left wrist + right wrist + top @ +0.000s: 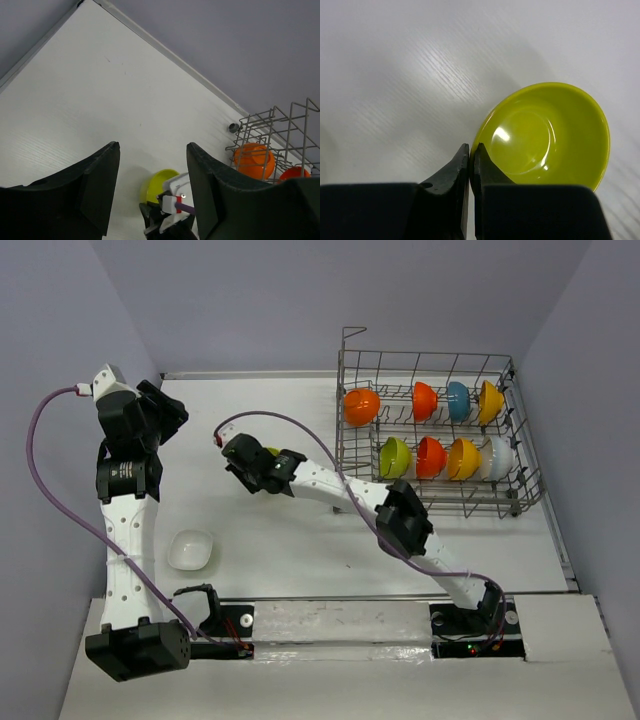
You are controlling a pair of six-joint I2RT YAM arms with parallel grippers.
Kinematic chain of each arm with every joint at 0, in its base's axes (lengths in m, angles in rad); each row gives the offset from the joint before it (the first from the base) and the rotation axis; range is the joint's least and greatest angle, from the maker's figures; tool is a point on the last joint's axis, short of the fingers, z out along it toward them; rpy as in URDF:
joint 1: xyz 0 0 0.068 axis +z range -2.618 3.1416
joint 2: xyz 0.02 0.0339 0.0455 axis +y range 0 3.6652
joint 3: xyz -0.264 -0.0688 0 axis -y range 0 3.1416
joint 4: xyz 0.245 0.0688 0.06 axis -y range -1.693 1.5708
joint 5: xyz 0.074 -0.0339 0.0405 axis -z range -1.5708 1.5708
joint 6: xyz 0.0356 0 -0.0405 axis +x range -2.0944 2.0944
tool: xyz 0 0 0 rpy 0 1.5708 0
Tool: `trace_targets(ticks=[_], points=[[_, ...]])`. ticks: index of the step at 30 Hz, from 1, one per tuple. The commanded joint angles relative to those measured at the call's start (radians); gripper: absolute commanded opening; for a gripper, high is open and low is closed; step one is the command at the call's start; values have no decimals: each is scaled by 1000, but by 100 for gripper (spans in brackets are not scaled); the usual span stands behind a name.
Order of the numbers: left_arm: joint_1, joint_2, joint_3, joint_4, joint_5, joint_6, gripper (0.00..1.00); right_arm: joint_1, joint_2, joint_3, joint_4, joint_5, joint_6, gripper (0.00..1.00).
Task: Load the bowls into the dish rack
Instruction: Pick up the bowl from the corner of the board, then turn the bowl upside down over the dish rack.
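Pinching its jaws nearly shut, the right gripper [471,150] sits at the near rim of a lime bowl [545,135] on the counter [300,550]; the rim is caught. The left gripper [152,147] hangs open, empty. Eight bowls stand in the dish rack [342,440]; a white bowl [190,548] lies near left.

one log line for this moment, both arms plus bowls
right pincer: shut on lime bowl rim | left pincer: open, empty, raised | dish rack: eight bowls loaded | white bowl: on table
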Motion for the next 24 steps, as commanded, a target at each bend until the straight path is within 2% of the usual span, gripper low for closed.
trace_targets(ticks=[1, 7, 8, 11, 13, 16, 19, 22, 23, 24], points=[[3, -19, -3, 36, 31, 9, 64, 8, -296, 39, 58, -5, 12, 1], [3, -2, -12, 78, 78, -8, 63, -2, -552, -15, 70, 89, 12, 1], [2, 2, -14, 84, 86, -9, 63, -3, -553, -35, 82, 98, 14, 1], [-6, 24, -19, 102, 118, -20, 62, -70, -685, -132, 137, 117, 23, 1], [-23, 41, -14, 114, 122, -20, 62, -168, -769, -190, 159, 98, 66, 1], [-110, 88, 18, 118, 103, -17, 62, -283, -867, -266, 203, 8, 147, 1], [-277, 168, 86, 113, 24, -11, 62, -407, -933, -366, 245, -60, 214, 1], [-414, 255, 170, 113, -47, -22, 62, -539, -970, -464, 297, -216, 302, 1], [-443, 278, 170, 114, -61, -25, 62, -577, -973, -489, 311, -216, 328, 1], [-469, 315, 197, 114, -70, -26, 62, -658, -975, -539, 324, -309, 355, 1]])
